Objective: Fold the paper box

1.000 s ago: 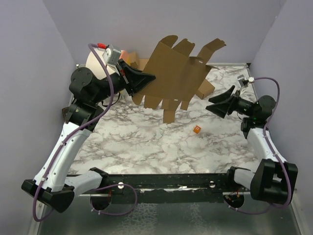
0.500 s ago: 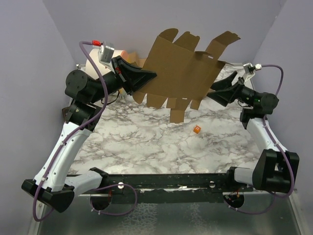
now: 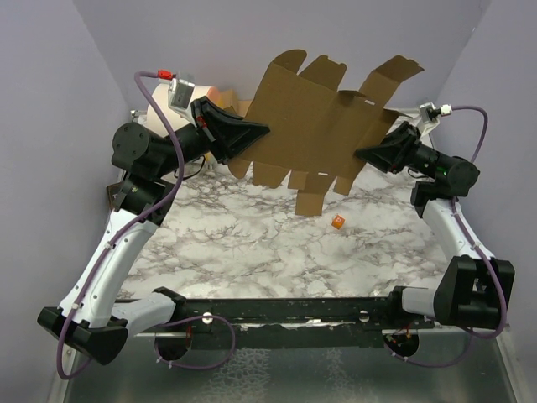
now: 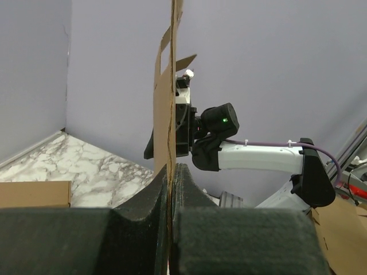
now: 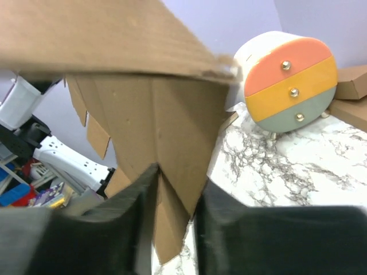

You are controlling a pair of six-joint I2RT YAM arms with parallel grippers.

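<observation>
Overhead, the paper box (image 3: 323, 126), a flat sheet that is likely light and floppy, hangs above the bench (image 3: 252, 243) between both arms; an orange cube (image 3: 337, 222) lies below. Left wrist: the left tool (image 4: 171, 172) is clamped on its edge, probably the best hold. Right wrist: the right tool (image 5: 171, 189) straddles a flap, narrow; whether it pinches, I cannot tell. A striped drawer unit (image 5: 289, 86) stands behind.

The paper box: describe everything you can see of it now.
The paper box is a flat, unfolded sheet of plain brown cardboard, die-cut with flaps and slots, held in the air roughly upright above the marble table. The left gripper clamps its left edge; the right gripper straddles a flap on its right edge, whether gripping I cannot tell.
</observation>
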